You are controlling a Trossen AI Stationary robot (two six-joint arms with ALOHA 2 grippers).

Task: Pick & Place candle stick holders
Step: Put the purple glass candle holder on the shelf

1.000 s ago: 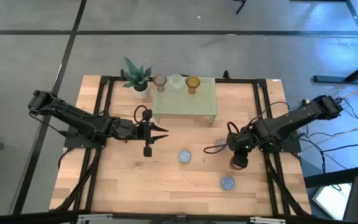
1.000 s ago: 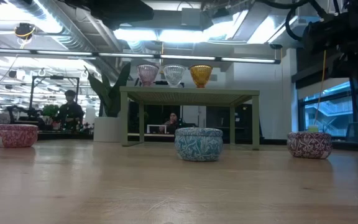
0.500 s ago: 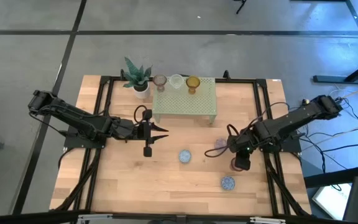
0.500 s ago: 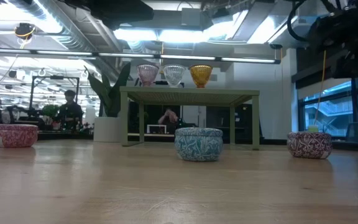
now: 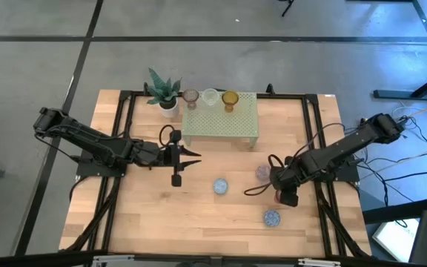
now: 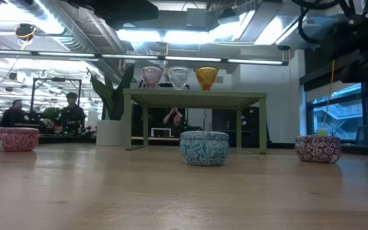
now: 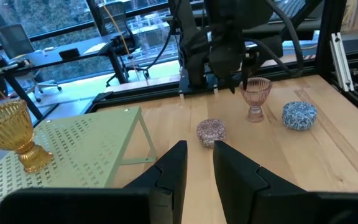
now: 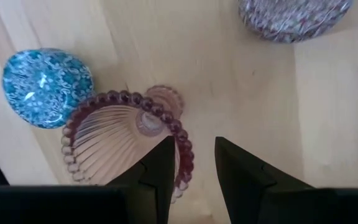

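Observation:
A pinkish-brown stemmed glass holder (image 8: pixel 126 146) with a beaded rim stands upright on the table's right part (image 7: pixel 255 96). My right gripper (image 8: pixel 192 142) points down over it, open, one finger inside the bowl and one outside. Three more holders, pinkish (image 5: pixel 190 96), clear (image 5: pixel 210 96) and amber (image 5: pixel 230 98), stand on the pale green stand (image 5: pixel 221 126). Two blue mosaic cups (image 5: pixel 220 185) (image 5: pixel 272 218) and a pink mosaic cup (image 5: pixel 262 173) sit on the wood. My left gripper (image 5: pixel 196 157) waits left of centre, level, slightly open and with nothing in it. My right gripper straddles the holder's beaded rim (image 8: pixel 185 155) from above, on the side nearest its wrist. A gap shows between the rim and the outer finger (image 8: pixel 229 162). Whether the inner finger (image 8: pixel 163 158) touches the glass I cannot tell.
A potted green plant (image 5: pixel 164 93) stands at the stand's left end. Black frame rails (image 5: pixel 311 141) run along the table's sides. Bare wood lies along the near edge (image 5: pixel 161 222). People show in the room behind the table in the low view.
My right gripper has shifted a little toward the table's near edge and sunk slightly, rolling a bit about its own axis. Its finger gap looks the same.

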